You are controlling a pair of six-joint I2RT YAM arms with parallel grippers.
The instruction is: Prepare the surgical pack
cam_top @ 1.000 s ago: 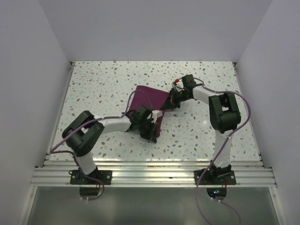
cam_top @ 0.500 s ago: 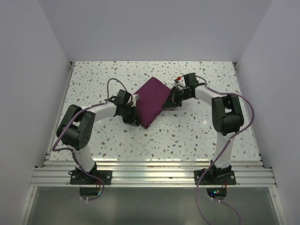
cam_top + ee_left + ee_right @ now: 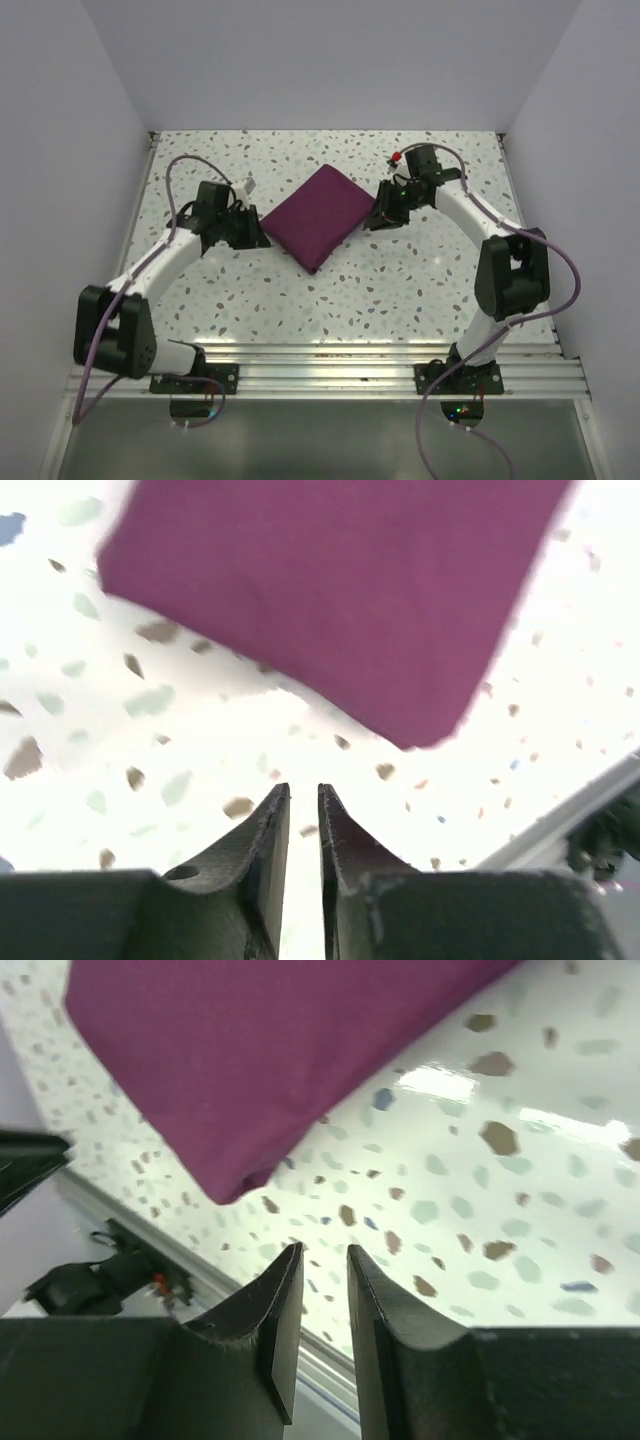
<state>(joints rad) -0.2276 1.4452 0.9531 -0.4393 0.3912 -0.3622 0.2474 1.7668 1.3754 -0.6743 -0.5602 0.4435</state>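
The surgical pack (image 3: 319, 216) is a deep purple cloth folded into a flat rectangular bundle. It lies at an angle on the speckled table (image 3: 420, 290), between the two arms. My left gripper (image 3: 257, 236) is above the table just left of the bundle's left corner, a little apart from it. Its jaws are nearly closed and hold nothing. The left wrist view shows the gripper (image 3: 304, 792) low over bare table with the bundle (image 3: 330, 590) ahead. My right gripper (image 3: 374, 219) is just right of the bundle's right edge. Its jaws (image 3: 323, 1252) have a narrow gap and are empty, with the bundle (image 3: 260, 1060) ahead.
White walls enclose the table on the left, back and right. An aluminium rail (image 3: 320, 365) runs along the near edge and shows in the right wrist view (image 3: 250, 1305). A small white tag (image 3: 247, 186) lies near the left wrist.
Both grippers have let go of the cloth and backed away sideways, the left to the left and the right to the right. The cloth now lies as a flat folded bundle.
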